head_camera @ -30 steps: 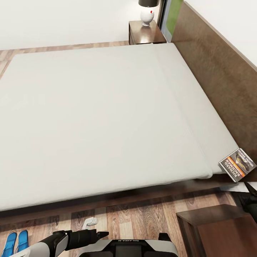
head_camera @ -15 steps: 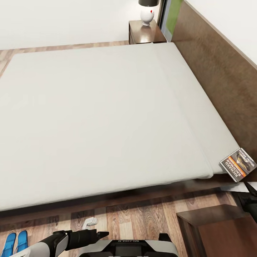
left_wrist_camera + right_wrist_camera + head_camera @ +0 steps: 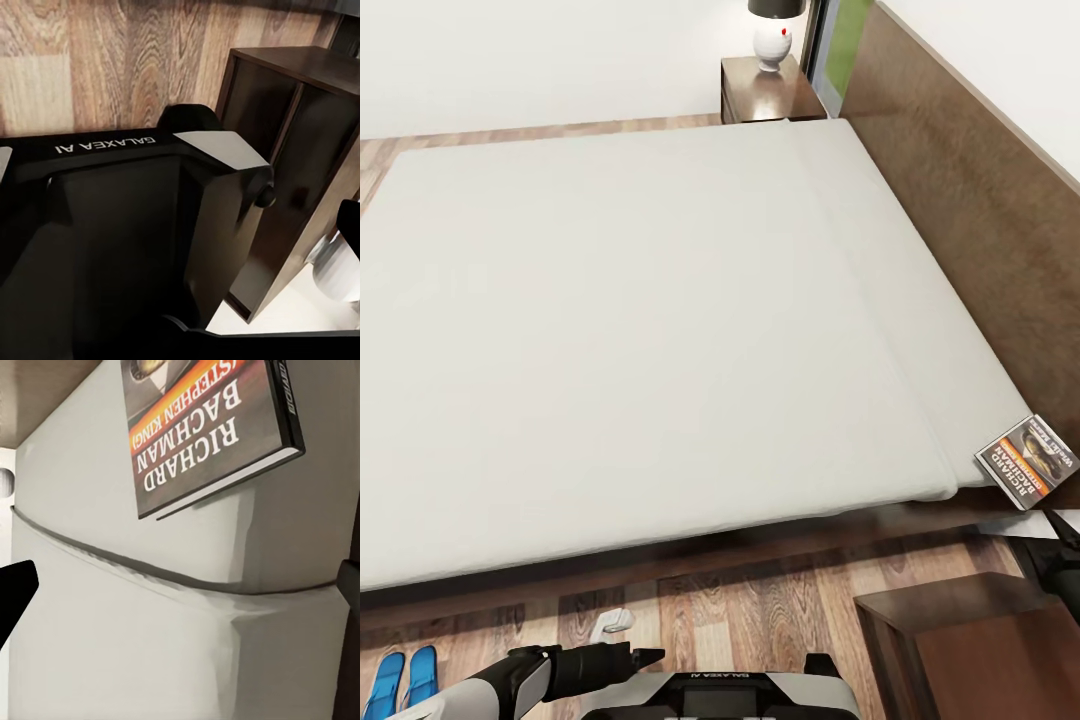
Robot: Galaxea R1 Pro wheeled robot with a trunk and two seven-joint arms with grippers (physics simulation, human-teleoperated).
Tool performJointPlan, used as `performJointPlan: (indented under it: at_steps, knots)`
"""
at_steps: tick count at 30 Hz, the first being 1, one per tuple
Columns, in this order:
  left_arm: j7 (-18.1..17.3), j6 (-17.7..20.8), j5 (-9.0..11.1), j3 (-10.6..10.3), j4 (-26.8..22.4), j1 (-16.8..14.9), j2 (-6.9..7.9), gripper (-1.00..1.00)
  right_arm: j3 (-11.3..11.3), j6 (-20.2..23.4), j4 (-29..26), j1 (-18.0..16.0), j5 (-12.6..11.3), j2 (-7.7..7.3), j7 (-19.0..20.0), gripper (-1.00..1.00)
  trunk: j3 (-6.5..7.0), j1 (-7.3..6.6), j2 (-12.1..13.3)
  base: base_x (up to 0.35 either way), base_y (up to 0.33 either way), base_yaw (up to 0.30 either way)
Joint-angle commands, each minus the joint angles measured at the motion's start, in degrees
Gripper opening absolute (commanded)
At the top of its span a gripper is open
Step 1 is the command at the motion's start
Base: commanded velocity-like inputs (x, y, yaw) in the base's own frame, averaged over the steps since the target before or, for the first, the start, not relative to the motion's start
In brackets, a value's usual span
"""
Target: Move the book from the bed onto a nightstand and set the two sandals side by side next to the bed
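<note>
The book (image 3: 1026, 461), dark grey with an orange band and "RICHARD" lettering, lies flat on the bed's (image 3: 660, 330) near right corner by the headboard. It lies close ahead of my right gripper (image 3: 180, 585), as the book (image 3: 210, 427) shows in the right wrist view. That gripper is open, its black fingertips (image 3: 15, 592) far apart with mattress between them. The two blue sandals (image 3: 405, 680) lie side by side on the floor beside the bed, at my left. My left gripper (image 3: 645, 657) hangs low in front of my trunk, open and holding nothing.
A dark brown nightstand (image 3: 970, 640) stands just right of my trunk, below the book's corner. A second nightstand (image 3: 770, 92) with a white lamp (image 3: 772, 35) stands at the bed's far side. The tall headboard (image 3: 980, 220) walls off the right. Wood floor (image 3: 760, 610) runs between me and the bed.
</note>
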Motion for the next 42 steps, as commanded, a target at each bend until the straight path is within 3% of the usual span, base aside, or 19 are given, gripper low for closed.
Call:
performJointPlan:
  at_steps: [1,42]
  knots:
    - [-0.21,0.51,-0.43,0.51,-0.09,0.00,0.00,1.00,-0.11,0.45,0.04,-0.03,-0.36,0.00,0.06,1.00,-0.02,0.00,-0.02,0.000,0.000,0.000]
    - [-0.13,0.42,-0.42,0.51,-0.09,-0.01,0.00,1.00,-0.43,-0.12,-0.02,-0.03,-0.42,-0.17,0.10,1.00,-0.02,0.00,-0.02,0.053,0.000,0.000]
